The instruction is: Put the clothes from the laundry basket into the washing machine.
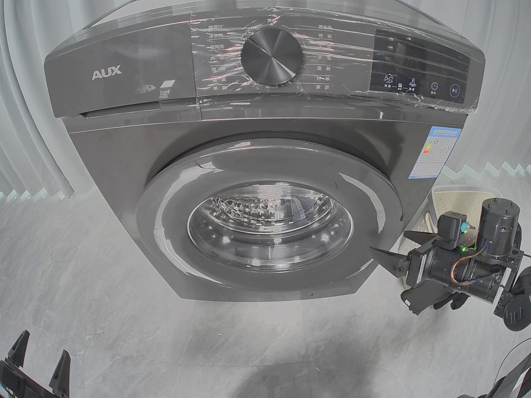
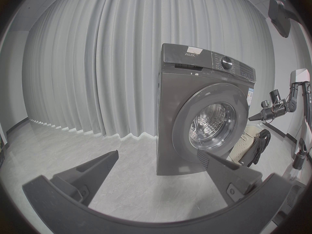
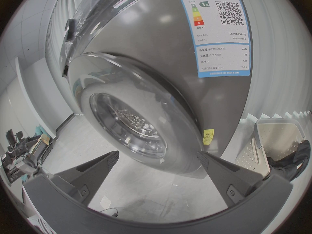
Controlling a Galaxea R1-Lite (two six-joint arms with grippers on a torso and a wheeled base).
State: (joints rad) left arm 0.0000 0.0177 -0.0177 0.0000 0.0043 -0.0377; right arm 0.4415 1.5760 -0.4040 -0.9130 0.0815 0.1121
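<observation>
The washing machine [image 1: 265, 139] stood on the pale floor [image 1: 110, 283] with its round door [image 1: 270, 225] shut flat against the front. The drum showed bare through the glass.

The right gripper [image 1: 395, 275] hung at the door's right-hand rim, level with its lower half. Its fingers [image 3: 97, 169] were spread apart and held nothing. One fingertip lay just beside the rim's edge, and contact could not be made out.

The laundry basket [image 1: 459, 197] sat on the floor to the right of the machine, close to its front corner and behind the right arm. Dark clothes [image 2: 258, 145] were draped over the basket's near rim and hung down its outer side.

The left gripper [image 1: 43, 346] was low on the left, well apart from the machine, its fingers [image 2: 91, 169] released and empty. Bare floor stretched between it and the machine's front and left side. A pleated curtain [image 2: 97, 65] closed off the room behind the machine, with a gap between them.
</observation>
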